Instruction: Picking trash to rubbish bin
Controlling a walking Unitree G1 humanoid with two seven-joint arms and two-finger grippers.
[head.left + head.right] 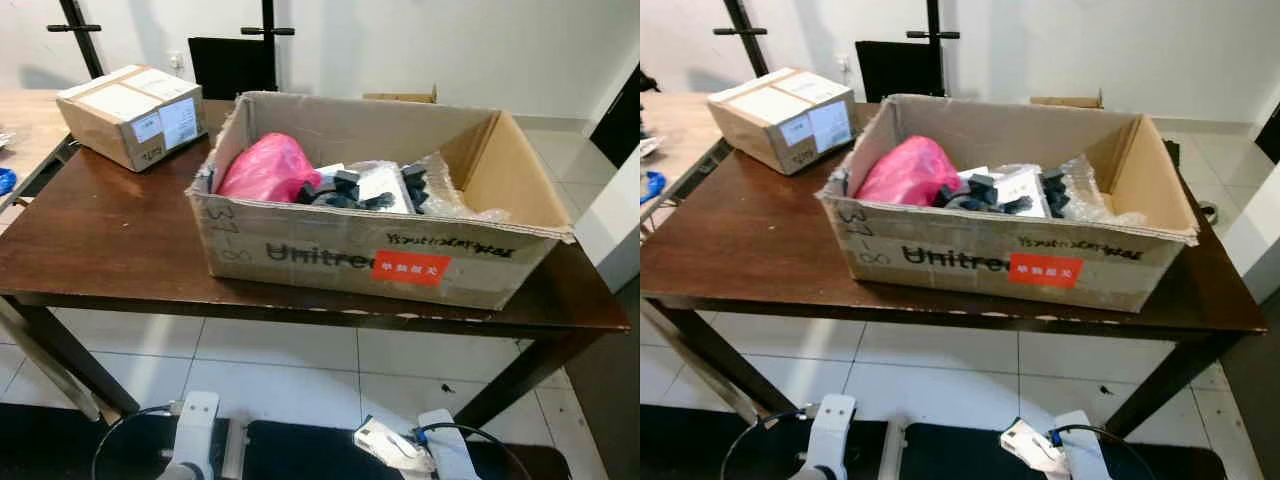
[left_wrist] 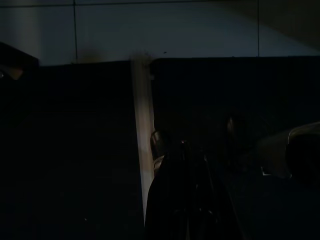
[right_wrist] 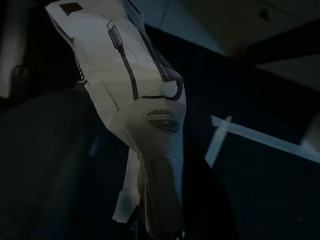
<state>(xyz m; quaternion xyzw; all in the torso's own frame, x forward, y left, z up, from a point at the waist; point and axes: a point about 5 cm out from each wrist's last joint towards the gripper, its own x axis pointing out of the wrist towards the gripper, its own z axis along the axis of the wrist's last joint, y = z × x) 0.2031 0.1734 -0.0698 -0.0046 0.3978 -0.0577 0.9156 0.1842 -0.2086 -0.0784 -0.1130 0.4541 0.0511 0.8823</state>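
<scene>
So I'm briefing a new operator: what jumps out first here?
The big open cardboard box on the dark wooden table, with a bright pink bag at its left end beside black parts and clear plastic. A smaller sealed box sits at the table's far left corner. Low down, the right gripper holds a white cable packet.
</scene>
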